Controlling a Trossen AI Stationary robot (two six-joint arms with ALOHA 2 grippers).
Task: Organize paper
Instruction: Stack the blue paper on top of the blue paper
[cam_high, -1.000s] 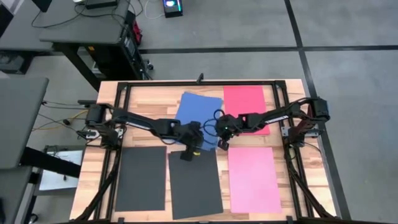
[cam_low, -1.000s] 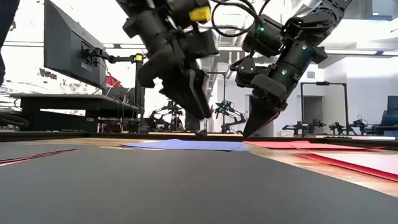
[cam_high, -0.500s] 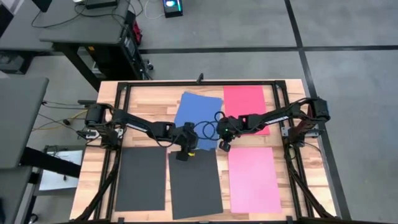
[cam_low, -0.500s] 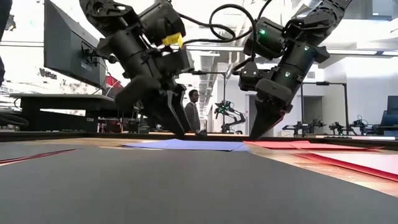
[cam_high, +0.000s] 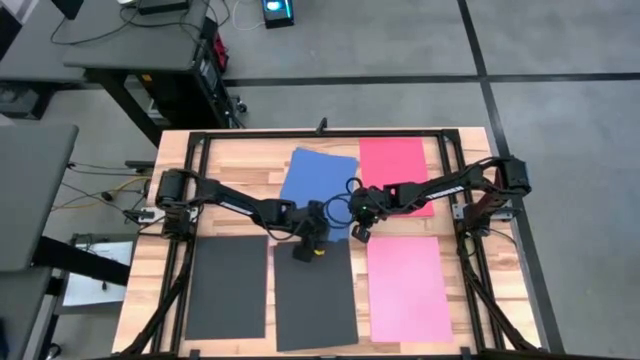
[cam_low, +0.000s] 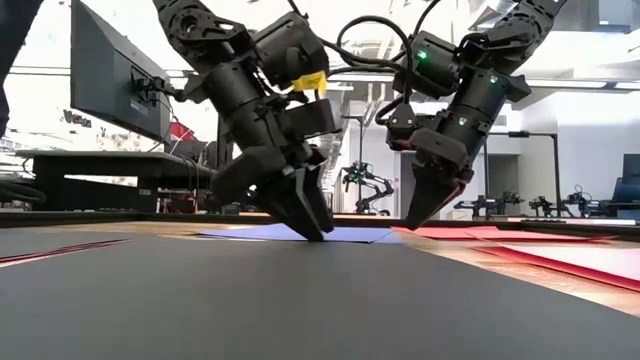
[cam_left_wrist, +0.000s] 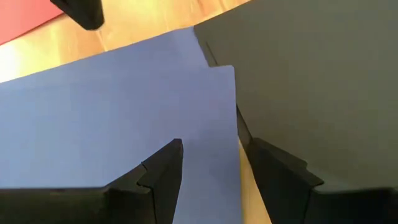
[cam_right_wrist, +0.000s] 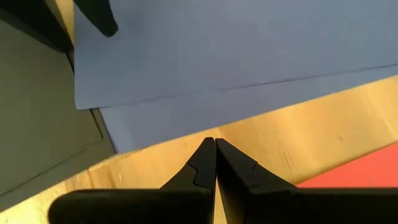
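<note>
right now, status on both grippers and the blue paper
Left gripper open, low at blue paper's near corner. Right gripper shut, over bare wood beside it. Black sheet adjoins that corner.

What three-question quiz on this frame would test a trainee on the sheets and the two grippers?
1. True or false: the right gripper is shut and holds nothing.
2. Which sheet lies under the open fingers of the left gripper? A. red paper B. blue paper C. pink paper
3. Fill in: seen from above, the two black sheets lie side by side, to the ___ of the pink paper.

Key
1. True: its fingertips meet over bare wood of the table, beside the blue paper.
2. B: the fingers straddle that sheet's corner, next to a black paper.
3. Left; the other black paper is outermost.
</note>
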